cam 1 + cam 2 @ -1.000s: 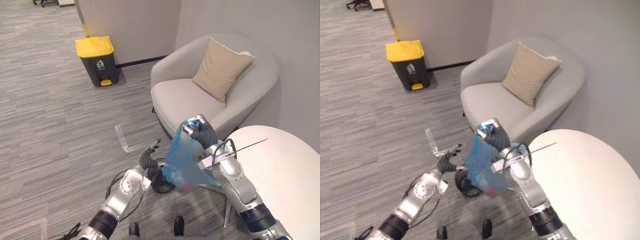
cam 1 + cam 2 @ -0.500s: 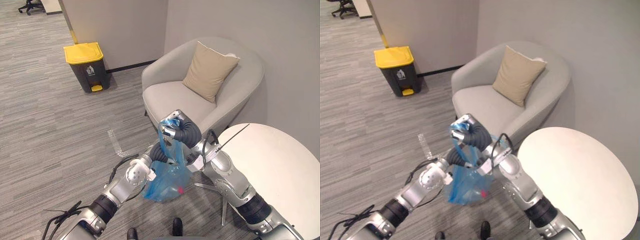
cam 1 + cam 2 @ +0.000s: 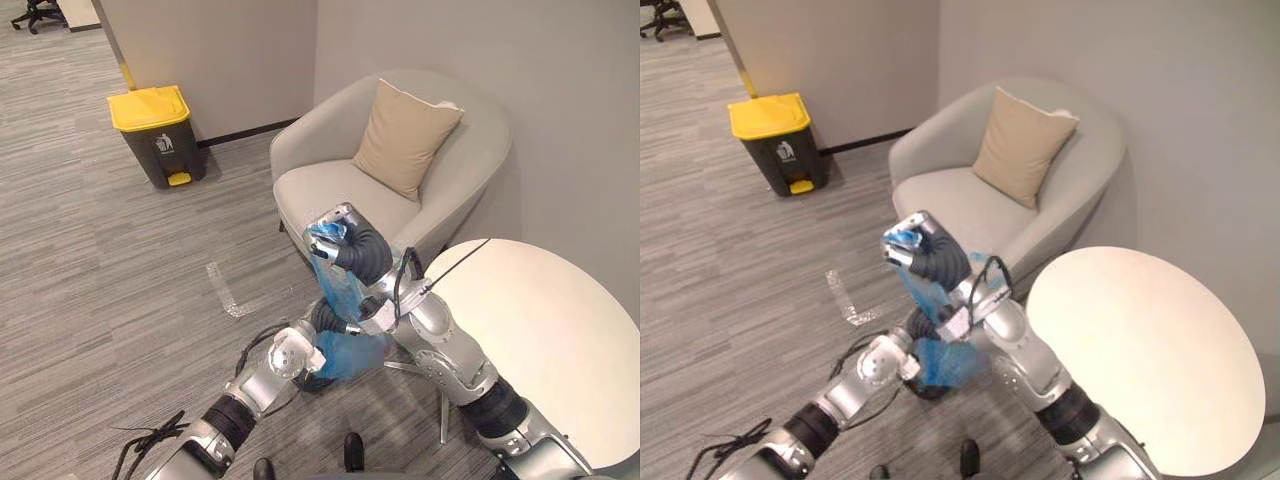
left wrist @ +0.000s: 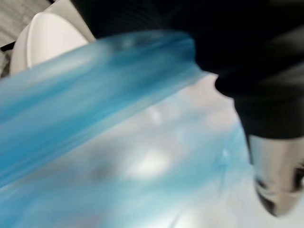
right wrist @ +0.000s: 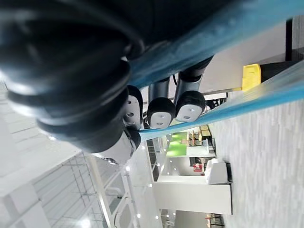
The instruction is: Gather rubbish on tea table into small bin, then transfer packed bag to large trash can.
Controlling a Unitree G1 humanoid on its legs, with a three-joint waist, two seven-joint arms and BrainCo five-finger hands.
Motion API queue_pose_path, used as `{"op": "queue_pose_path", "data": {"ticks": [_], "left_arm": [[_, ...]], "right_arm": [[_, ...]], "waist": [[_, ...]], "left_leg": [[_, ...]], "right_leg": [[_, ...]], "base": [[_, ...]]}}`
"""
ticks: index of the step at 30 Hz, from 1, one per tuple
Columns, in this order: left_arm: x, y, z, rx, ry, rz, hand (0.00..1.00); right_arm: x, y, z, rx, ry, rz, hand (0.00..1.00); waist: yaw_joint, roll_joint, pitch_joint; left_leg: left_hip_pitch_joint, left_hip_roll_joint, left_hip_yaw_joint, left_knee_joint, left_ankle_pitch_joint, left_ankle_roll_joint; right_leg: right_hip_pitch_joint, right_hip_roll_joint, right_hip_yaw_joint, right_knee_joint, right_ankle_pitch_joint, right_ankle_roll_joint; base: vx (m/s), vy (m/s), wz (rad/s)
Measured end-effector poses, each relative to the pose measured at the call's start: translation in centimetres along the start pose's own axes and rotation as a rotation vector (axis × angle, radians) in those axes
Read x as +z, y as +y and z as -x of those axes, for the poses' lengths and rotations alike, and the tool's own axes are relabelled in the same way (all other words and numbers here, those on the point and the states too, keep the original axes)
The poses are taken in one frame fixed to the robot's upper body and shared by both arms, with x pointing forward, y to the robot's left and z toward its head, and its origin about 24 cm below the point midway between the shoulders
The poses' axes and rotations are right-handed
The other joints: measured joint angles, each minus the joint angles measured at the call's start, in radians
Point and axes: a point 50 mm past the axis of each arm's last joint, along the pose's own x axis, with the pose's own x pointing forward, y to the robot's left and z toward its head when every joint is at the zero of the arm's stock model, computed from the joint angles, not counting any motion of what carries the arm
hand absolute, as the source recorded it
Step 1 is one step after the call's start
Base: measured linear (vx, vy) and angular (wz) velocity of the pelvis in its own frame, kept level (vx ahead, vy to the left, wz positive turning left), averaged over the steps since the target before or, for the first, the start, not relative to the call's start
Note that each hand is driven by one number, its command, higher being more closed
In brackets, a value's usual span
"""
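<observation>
Two hands on translucent blue plastic rubbish bag (image 3: 338,285) | right hand (image 3: 350,245) fingers clamped on neck, bag hangs vertical | left hand (image 3: 322,322) at belly, grip unreadable | yellow-lidded dark bin (image 3: 150,135) well apart, front-left

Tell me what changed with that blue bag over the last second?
The left robot hand, clear of it a second ago, moved in to the blue rubbish bag and now lies against its lower part. The right robot hand still grips the bag's top, held high. The yellow-lidded trash can has not moved.
</observation>
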Motion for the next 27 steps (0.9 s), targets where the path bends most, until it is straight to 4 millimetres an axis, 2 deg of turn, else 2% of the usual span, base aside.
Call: {"op": "queue_pose_path", "data": {"ticks": [8,16,17,22,27], "left_arm": [[-1.2,-1.0,0.4,-0.018,0.06,0.035,1.0],[-1.5,-0.9,0.3,0.003,0.096,0.109,1.0],[-1.6,-1.0,0.3,0.007,0.104,0.123,1.0],[-0.6,-0.4,0.3,0.044,0.073,0.174,1.0],[-0.2,1.2,1.6,0.158,0.031,0.275,1.0]], "right_arm": [[0.0,0.3,-0.3,-0.006,-0.017,-0.02,1.0],[-0.6,0.6,-0.4,-0.019,-0.013,-0.049,1.0],[-0.8,0.6,-0.4,-0.02,-0.009,-0.054,0.0],[-1.8,1.0,0.5,-0.034,0.025,-0.027,0.0],[-4.1,0.2,3.3,-0.097,0.165,0.075,0.0]], "waist": [[-0.006,0.001,-0.001],[-0.013,0.003,-0.006],[-0.013,0.003,-0.009],[-0.01,-0.002,-0.015],[-0.008,-0.003,-0.017]], "left_leg": [[0.0,0.0,-0.006,0.0,0.0,0.0],[0.001,0.0,-0.007,-0.001,0.0,0.0],[0.001,-0.001,-0.007,-0.001,0.0,0.0],[0.001,0.002,-0.011,-0.001,0.0,0.0],[0.001,0.003,-0.023,0.0,0.0,0.0]], "right_leg": [[0.001,-0.001,0.0,0.0,0.002,0.002],[0.001,-0.002,0.0,0.0,0.002,0.002],[0.001,-0.002,0.0,0.0,0.002,0.002],[0.003,-0.005,-0.002,0.0,0.002,0.002],[0.008,-0.007,-0.01,0.0,0.001,0.004]], "base": [[0.0,0.0,0.0],[0.0,0.0,0.0],[0.0,0.0,0.0],[0.0,0.0,0.0],[0.0,-0.003,0.05]]}}
